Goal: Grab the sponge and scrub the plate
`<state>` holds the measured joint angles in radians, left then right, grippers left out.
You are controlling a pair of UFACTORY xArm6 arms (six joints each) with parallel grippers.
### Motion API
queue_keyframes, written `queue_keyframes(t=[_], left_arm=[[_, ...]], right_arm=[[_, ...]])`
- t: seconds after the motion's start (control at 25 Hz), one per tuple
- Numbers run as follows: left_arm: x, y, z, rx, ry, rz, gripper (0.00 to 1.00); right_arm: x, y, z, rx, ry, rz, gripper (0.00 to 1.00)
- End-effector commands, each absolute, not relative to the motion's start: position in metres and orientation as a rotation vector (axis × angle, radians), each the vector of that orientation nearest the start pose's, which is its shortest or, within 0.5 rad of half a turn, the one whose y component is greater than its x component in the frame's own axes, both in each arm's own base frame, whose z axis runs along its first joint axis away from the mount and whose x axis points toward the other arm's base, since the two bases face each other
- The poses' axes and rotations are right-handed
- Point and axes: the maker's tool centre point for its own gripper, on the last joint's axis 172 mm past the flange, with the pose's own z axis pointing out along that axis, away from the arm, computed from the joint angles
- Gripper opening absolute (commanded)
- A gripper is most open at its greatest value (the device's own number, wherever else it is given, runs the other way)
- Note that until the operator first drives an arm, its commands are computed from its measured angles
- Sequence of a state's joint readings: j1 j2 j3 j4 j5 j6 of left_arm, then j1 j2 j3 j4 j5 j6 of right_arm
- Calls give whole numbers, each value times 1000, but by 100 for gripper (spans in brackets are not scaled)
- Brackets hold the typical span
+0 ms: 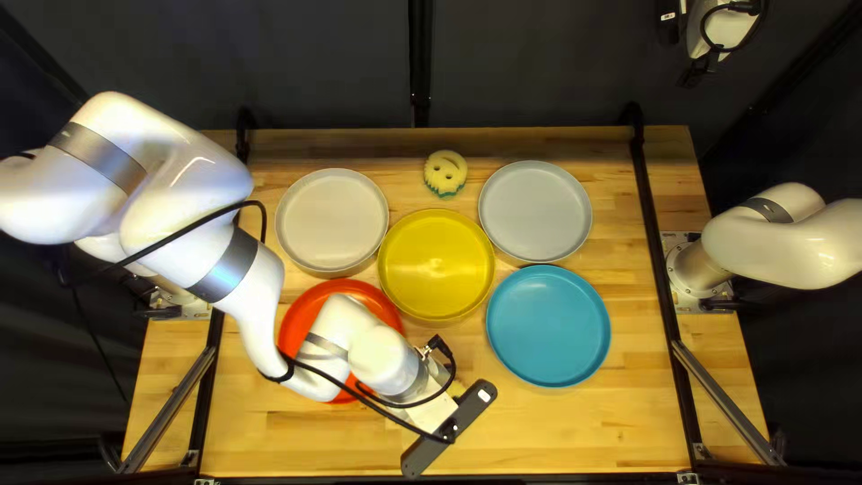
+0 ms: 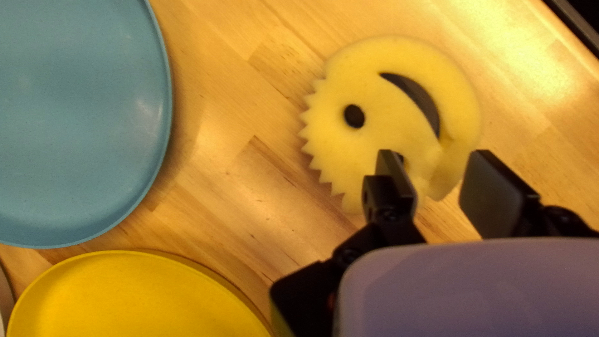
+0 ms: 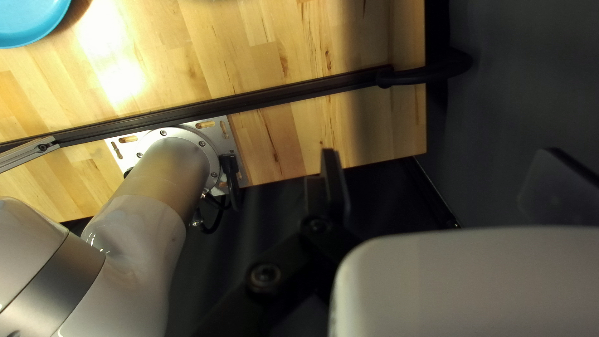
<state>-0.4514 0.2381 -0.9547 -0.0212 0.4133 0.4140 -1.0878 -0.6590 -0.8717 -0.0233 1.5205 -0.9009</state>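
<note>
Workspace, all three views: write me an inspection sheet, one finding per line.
Surface: light wood table, glare patches, no spill seen.
Sponges: one yellow sponge lies flat at the left gripper; a second sponge lies by the table's far edge.
Plates: white, grey, yellow, blue and red; the left arm partly hides the red one.
Clutter: nothing seen.
Left gripper: open, one finger overlapping the sponge in view; contact cannot be told.
Right gripper: open, nothing between its fingers.
Cables: black cable runs loosely along the left arm.
Surroundings: dark curtain behind the table; no person seen.
</note>
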Motion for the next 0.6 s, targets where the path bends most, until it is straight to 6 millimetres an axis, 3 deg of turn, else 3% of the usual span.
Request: queue_keyframes(t=[0.04, 0.16, 0.28, 0.6], left_arm=[[490, -212, 103, -2864, 1240, -447, 100], [476, -175, 118, -2889, 1194, -424, 100], [456, -122, 133, -2934, 1135, -399, 100], [413, -26, 161, -3024, 1011, -319, 100]], right_arm=[[130, -262, 320, -3149, 293, 22, 100], [130, -262, 320, -3149, 293, 22, 100], [130, -262, 320, -3149, 293, 22, 100], [130, -262, 320, -3149, 293, 22, 100]])
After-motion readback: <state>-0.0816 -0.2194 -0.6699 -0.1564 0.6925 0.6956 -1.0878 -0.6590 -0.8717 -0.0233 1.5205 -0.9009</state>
